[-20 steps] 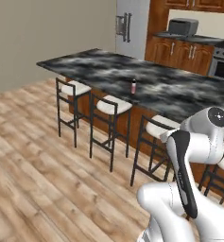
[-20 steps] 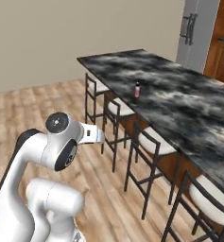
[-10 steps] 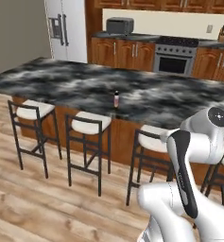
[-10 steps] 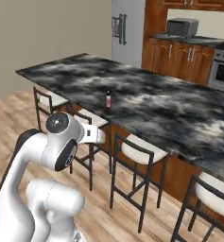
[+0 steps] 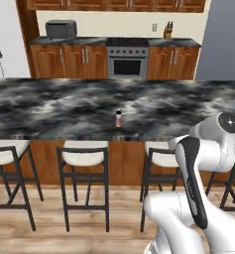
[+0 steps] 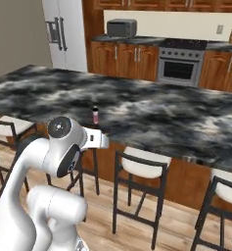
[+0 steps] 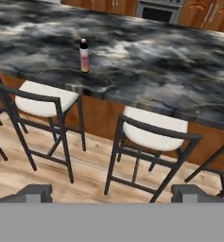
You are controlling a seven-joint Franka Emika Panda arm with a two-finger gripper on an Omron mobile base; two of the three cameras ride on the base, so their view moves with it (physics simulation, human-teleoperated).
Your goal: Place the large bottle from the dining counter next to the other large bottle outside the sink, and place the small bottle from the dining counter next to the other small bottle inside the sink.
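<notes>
in the hand view the claw (image 7: 111,194) shows as two dark finger tips low in the picture, set wide apart with nothing between them, so it is released. it hangs above the wooden floor (image 7: 47,175), well short of the stools and apart from every bottle.

beyond the tips stand bar stools (image 7: 153,130) with dark metal frames and whitish cushions, pushed in under the overhang of the dining worktop (image 7: 156,71). in the left base view the stools (image 5: 84,154) line up along the brown wood side of that worktop (image 5: 49,106), and the robot's white arm rises at the lower right. in the right base view the arm rises at the lower left, in front of the same row of stools (image 6: 142,164).

the large bottle (image 7: 84,56) stands upright on the marbled black-and-grey top, near its front edge, above the gap between two stools. its body is pink, paler toward the base, with a dark cap. it stands alone on the stone in the left base view (image 5: 118,119) and in the right base view (image 6: 95,115), where it sits just past the arm's shoulder.

behind the worktop (image 6: 151,112) a run of brown wood cabinets (image 5: 79,62) lines the far wall, with a steel oven (image 5: 127,62) in the middle, a microwave (image 5: 61,30) on the cabinet top to its left, a knife block (image 5: 167,31) to its right, and a white fridge (image 6: 63,34) at the end.
</notes>
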